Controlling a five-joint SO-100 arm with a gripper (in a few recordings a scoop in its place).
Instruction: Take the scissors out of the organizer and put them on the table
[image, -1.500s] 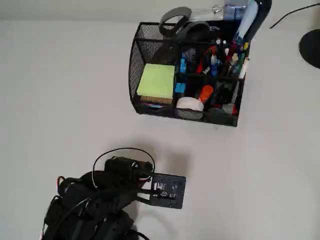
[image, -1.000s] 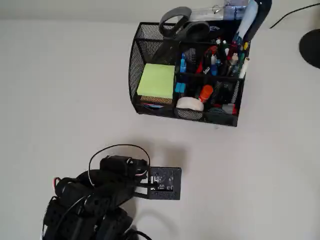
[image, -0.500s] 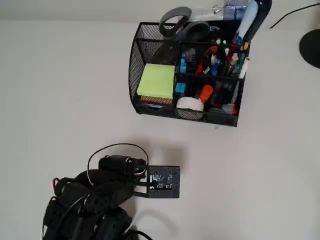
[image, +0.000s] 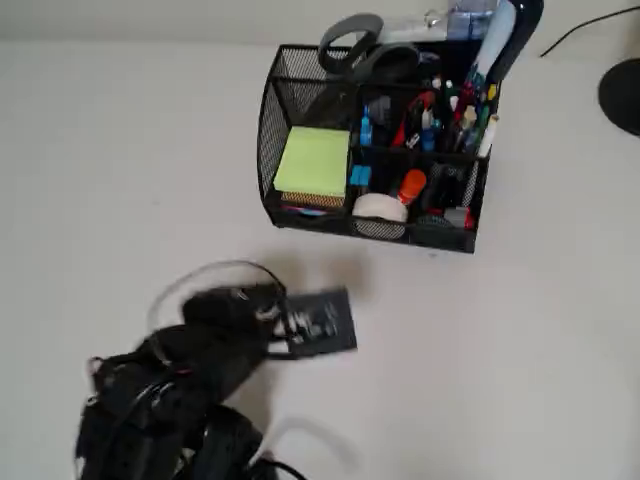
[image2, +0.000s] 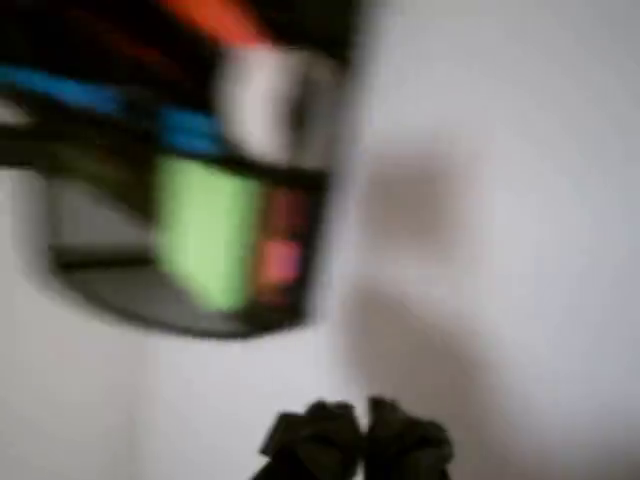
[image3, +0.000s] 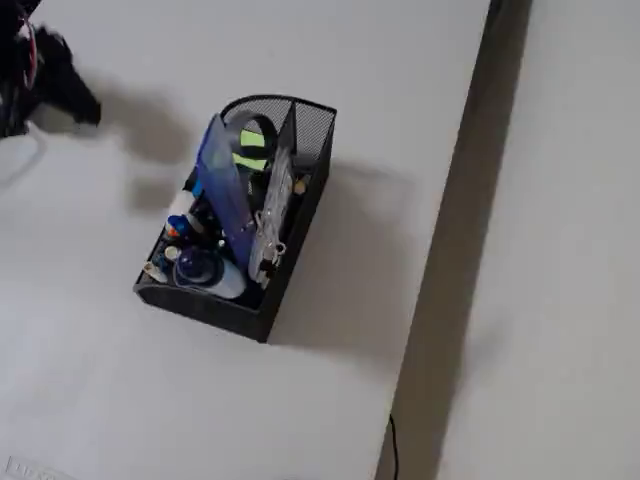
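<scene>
Now blurred and shifted up-left in the overhead view, gripper (image2: 355, 432) perhaps closed, hard to tell, starting toward organizer (image: 290, 205); scissors (image: 362, 57) untouched at top.

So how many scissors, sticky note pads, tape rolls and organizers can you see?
scissors: 1
lime-green sticky-note pad: 1
white tape roll: 1
organizer: 1
Total: 4
The pens and markers in the organizer are packed too tightly to count.

Off-white table (image: 120, 150) bearing black mesh organizer (image: 268, 130)
</scene>
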